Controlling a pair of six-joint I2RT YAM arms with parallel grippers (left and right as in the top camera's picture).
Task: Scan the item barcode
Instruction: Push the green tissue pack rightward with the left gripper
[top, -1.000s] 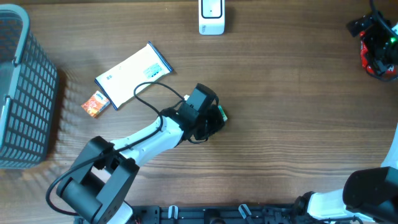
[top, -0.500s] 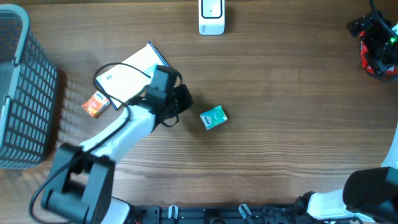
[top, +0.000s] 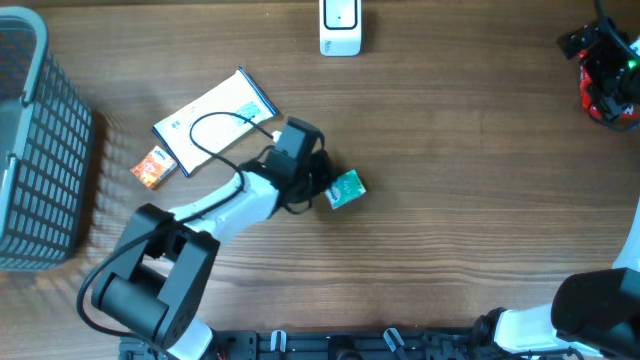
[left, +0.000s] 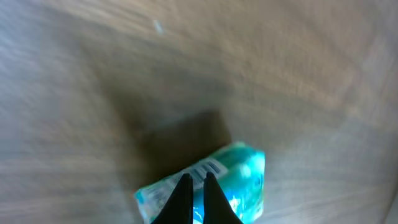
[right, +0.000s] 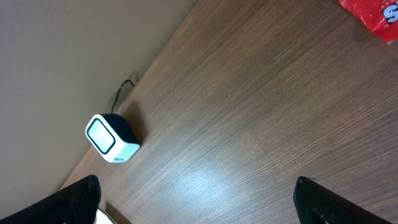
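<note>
A small teal packet (top: 346, 188) lies on the wooden table (top: 470, 200) near the middle. In the left wrist view the teal packet (left: 239, 180) shows a white barcode strip (left: 208, 168) on its upper edge. My left gripper (left: 196, 180) is shut, its two black fingertips (left: 185, 186) pressed together right over that strip, with nothing between them. From overhead the left gripper (top: 318, 182) sits at the packet's left edge. The white scanner (top: 340, 26) stands at the table's far edge. My right gripper (right: 196, 186) hangs open and empty far off to the right.
A flat white and blue package (top: 214, 120) and a small orange box (top: 153, 167) lie left of the left arm. A grey basket (top: 30, 150) stands at the left edge. A red packet (right: 373, 14) lies by the right arm. The scanner (right: 112, 138) also shows in the right wrist view.
The left gripper swung left off the teal packet toward the white package, then came back right to the packet's left edge. The packet, covered before, now lies uncovered.
</note>
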